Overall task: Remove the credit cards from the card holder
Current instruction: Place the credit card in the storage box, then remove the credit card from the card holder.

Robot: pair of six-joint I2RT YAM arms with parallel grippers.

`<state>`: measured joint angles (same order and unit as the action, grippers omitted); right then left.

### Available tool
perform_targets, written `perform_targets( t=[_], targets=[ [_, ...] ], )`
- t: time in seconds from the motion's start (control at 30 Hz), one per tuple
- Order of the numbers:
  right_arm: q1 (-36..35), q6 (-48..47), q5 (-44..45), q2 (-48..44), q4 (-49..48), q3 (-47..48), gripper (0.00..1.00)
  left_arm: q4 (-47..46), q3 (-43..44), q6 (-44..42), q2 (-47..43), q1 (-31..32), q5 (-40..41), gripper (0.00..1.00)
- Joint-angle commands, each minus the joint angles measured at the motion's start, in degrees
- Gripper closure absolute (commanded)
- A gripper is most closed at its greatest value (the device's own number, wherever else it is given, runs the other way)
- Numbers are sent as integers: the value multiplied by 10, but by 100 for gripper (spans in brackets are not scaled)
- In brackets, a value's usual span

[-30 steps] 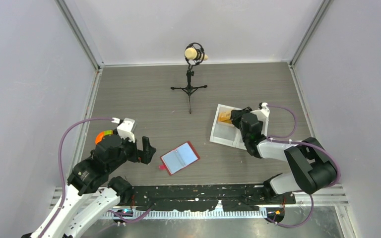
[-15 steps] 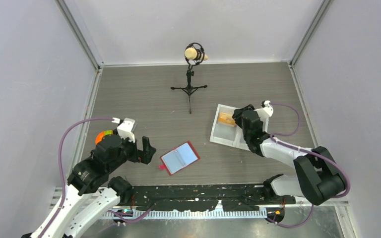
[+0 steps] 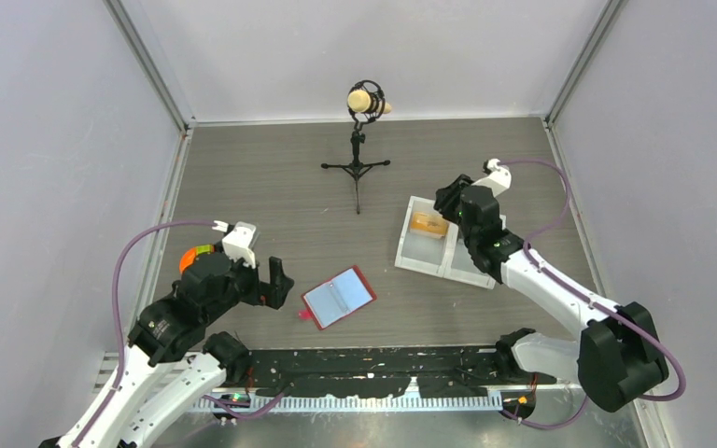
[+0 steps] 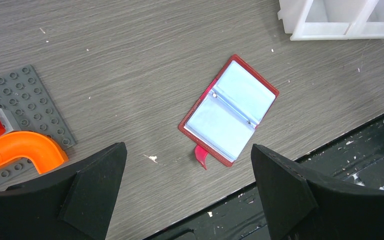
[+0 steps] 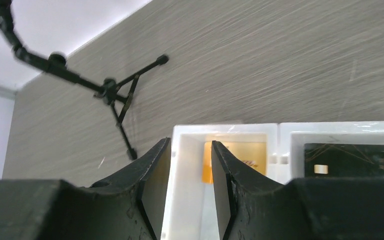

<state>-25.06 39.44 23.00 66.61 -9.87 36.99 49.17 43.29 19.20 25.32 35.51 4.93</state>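
Red card holder [image 4: 228, 111]: lying open and flat on the grey wood-grain table [image 4: 130, 60], pale blue pockets facing up, small red tab curling out at its near edge.
Left gripper [image 4: 187, 150]: jaws thrown as wide as they go, nothing in them, hovering just left of the holder and not touching it.
Right gripper [image 5: 191, 145]: away across the table over the white tray [image 5: 230, 129], fingers parted by a narrow gap, nothing held between them.
Orange card [image 5: 240, 157]: flat in the tray's left compartment, right below those fingertips.
Dark card [image 5: 352, 159]: flat in the neighbouring compartment, pale chip square showing.
Tray and holder: well apart, with the tray to the right and farther back.
Microphone stand [image 3: 357, 168]: upright at the back, centre.
Grey studded plate [image 4: 25, 100]: far left, orange curved piece [image 4: 22, 147] on it.
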Motion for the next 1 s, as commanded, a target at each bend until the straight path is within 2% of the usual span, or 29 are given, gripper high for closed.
perform_targets(
  t=[0.0, 0.23, 0.37, 0.5, 0.7, 0.97],
  targets=[
    [-41, -70, -53, -21, 77, 43, 56, -8, 2, -6, 3, -3, 9, 0],
    [-173, -85, -60, -1, 136, 68, 47, 3, 9, -2, -6, -3, 41, 0],
    [-274, -72, -78, 69, 140, 92, 40, -4, 5, 0, -32, -3, 53, 0],
    [-346, -66, -95, 148, 142, 139, 34, -9, 0, 2, -56, -3, 65, 0],
    [-420, -68, -109, 254, 152, 220, 24, -9, 0, 0, -67, -3, 75, 0],
    [-457, -70, -95, 336, 177, 271, 23, -7, 2, -2, -68, -2, 74, 0]
  ],
)
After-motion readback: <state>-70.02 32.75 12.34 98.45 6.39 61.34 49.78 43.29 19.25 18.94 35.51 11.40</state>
